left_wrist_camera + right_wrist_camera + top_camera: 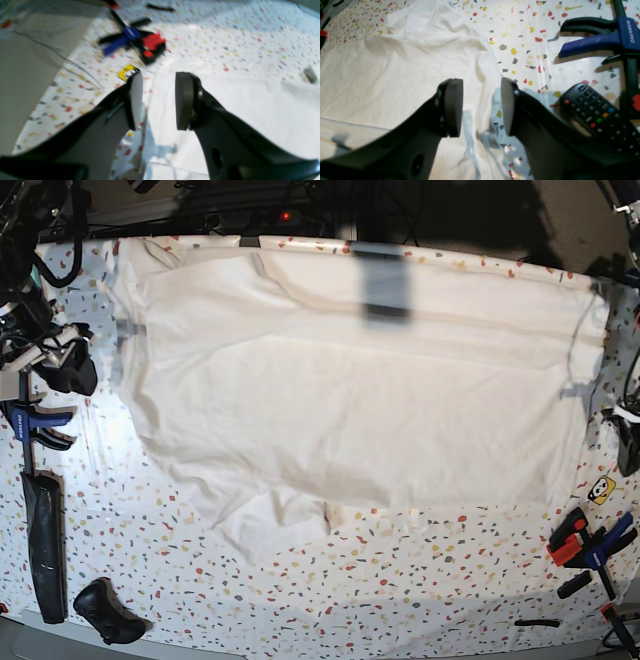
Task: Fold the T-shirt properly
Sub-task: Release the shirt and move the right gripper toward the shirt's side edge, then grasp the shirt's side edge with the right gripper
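Two end effectors hang over a white counter [400, 580] speckled with red, yellow and grey flecks. Both stand part open with nothing between their pads. The left end effector [158, 100] hovers above the edge of the T-shirt [360, 400], which spreads to its right and beneath it. Ahead and to its left lie a blue, red and black bar clamp [135, 42] and a small yellow tag [128, 72], and further left the counter ends at a beige floor [30, 75]. The right end effector [482, 107] also hangs over the shirt's edge, with cloth to its left. To its right are a black remote control [597, 115] and a blue-handled clamp [600, 40]. Behind the counter the room is dark.
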`<move>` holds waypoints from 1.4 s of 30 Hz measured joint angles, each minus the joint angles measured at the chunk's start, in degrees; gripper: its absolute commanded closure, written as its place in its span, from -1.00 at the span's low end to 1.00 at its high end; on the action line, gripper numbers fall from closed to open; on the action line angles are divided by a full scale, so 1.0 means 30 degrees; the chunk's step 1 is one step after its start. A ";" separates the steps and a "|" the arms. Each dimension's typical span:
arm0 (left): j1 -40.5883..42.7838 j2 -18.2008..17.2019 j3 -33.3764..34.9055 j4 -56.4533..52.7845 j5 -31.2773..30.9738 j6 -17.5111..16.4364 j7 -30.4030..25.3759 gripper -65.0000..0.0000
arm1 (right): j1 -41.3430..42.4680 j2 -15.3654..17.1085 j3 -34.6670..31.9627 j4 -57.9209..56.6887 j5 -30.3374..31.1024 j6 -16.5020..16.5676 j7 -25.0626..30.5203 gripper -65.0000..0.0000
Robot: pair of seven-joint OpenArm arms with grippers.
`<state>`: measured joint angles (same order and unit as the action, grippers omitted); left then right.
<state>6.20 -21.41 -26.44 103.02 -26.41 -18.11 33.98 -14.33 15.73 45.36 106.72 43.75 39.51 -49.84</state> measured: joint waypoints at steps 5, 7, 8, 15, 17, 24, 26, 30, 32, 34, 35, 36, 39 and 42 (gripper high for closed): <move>-0.0663 0.0066 0.2878 -0.1173 0.1953 0.1348 0.0022 0.34 | 0.0882 0.0095 -0.0874 -0.0393 -0.2025 -0.0685 0.0546 0.20; -0.1253 0.0109 0.3592 -0.2091 0.2863 0.1989 0.0102 0.34 | 0.1574 0.0328 -0.2025 -0.1020 -0.2586 -0.0823 0.0597 0.20; -0.1530 0.0146 0.3687 -0.2506 0.3075 0.2040 0.0240 0.34 | 0.1931 0.0452 -0.2754 -0.1399 -0.2856 -0.0903 0.0707 0.20; -0.2608 0.0182 0.3687 -0.4233 0.3002 0.2339 0.0860 0.34 | 0.5661 0.0481 -0.6375 -0.6193 -0.6054 -0.2368 0.1596 0.20; -0.2594 0.0204 0.3694 -0.4350 0.3002 0.2346 0.0903 0.34 | 0.7104 0.0532 -0.6754 -0.7672 -0.6623 -0.2441 0.1625 0.20; -0.2586 0.0204 0.3687 -0.4401 0.3009 0.2346 0.0998 0.34 | 1.1664 0.0976 -0.8174 -1.1577 -0.7970 -0.2463 0.1872 0.20; -0.2594 0.0211 0.3694 -0.4401 0.3009 0.2339 0.1253 0.34 | 1.2786 0.1246 -0.9107 -1.3041 -0.8699 -0.2463 0.2339 0.20; -0.2594 0.0204 0.3687 -0.4401 0.3038 0.2353 0.1253 0.34 | 1.4885 0.1392 -1.0695 -1.6371 -1.0200 -0.2455 0.3577 0.20; -0.2586 0.0204 0.3694 -0.4401 0.3016 0.2331 0.1260 0.34 | 1.5693 0.1370 -1.1074 -1.7726 -1.1001 -0.2455 0.4233 0.20; -0.2594 0.0211 0.3694 -0.4401 0.3446 0.2339 0.1260 0.34 | 1.6291 0.1428 -1.1322 -1.8921 -1.1395 -0.2463 0.4838 0.20; -0.2586 0.0197 0.3687 -0.4401 0.3439 0.2346 0.1253 0.34 | 1.6487 0.1450 -1.1446 -1.9489 -1.1613 -0.2463 0.5319 0.20; -0.2586 0.0197 0.3687 -0.4401 0.3519 0.2346 0.1253 0.34 | 1.6597 0.1472 -1.1519 -2.0079 -1.1766 -0.2477 0.5836 0.20; -0.2594 0.0211 0.3694 -0.4401 0.3504 0.2339 0.1253 0.34 | 1.6597 0.1428 -1.1774 -2.1668 -1.2160 -0.3111 0.6739 0.20; -0.2586 0.0204 0.3687 -0.4401 0.3504 0.2346 0.1260 0.34 | 1.6502 0.1268 -1.2058 -2.3139 -1.2247 -0.3665 0.6834 0.20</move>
<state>-1.56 -20.80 -15.38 89.82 -15.90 -11.07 37.76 35.18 19.53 9.19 37.30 7.01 28.51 -29.34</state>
